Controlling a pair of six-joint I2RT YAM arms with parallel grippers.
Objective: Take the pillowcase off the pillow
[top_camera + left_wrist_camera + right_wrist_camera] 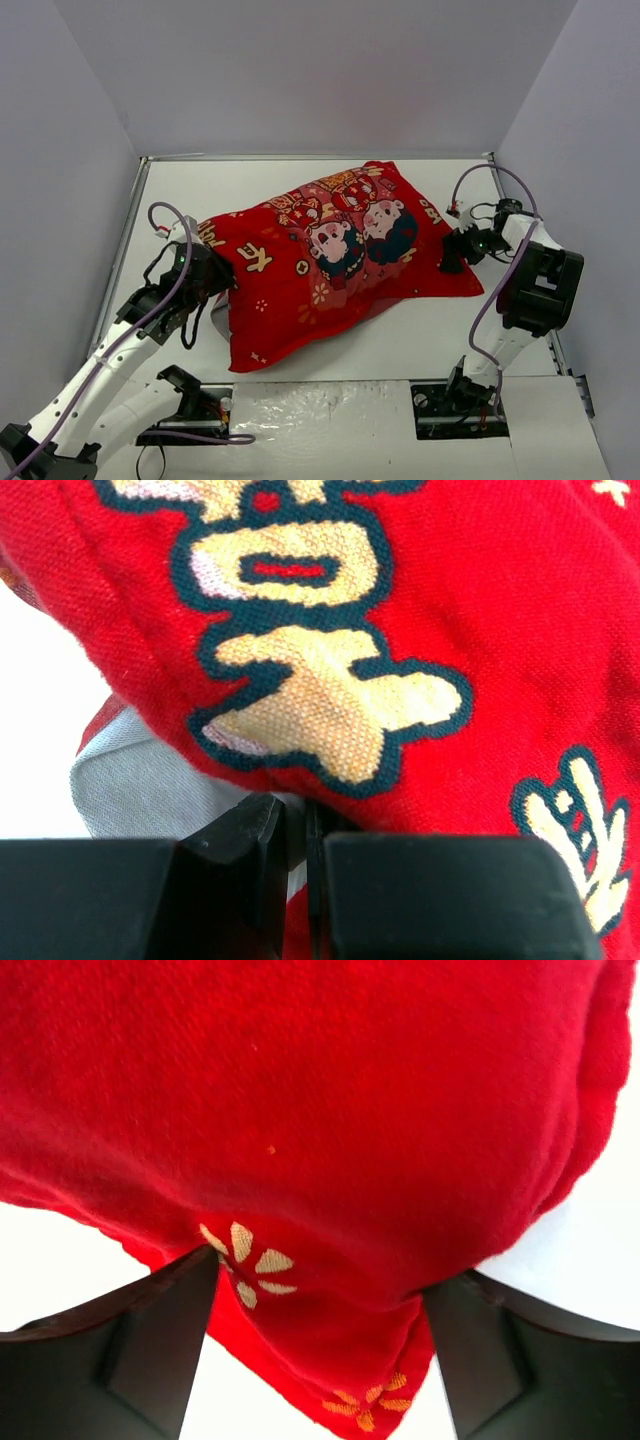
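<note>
Sitting inside right claw (320, 1278): pillowcase (320, 1110).

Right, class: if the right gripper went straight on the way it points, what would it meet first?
The pillowcase: its red corner lies between the right gripper's open fingers, though how deep is unclear.

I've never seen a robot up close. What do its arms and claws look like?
The left arm and right arm are chains of white tube-like segments joined by chunky black joint housings. A thin purple cable loops loosely along each. The left claw and right claw are black, each with two flat, blocky fingers. I see no readable markings.
</note>
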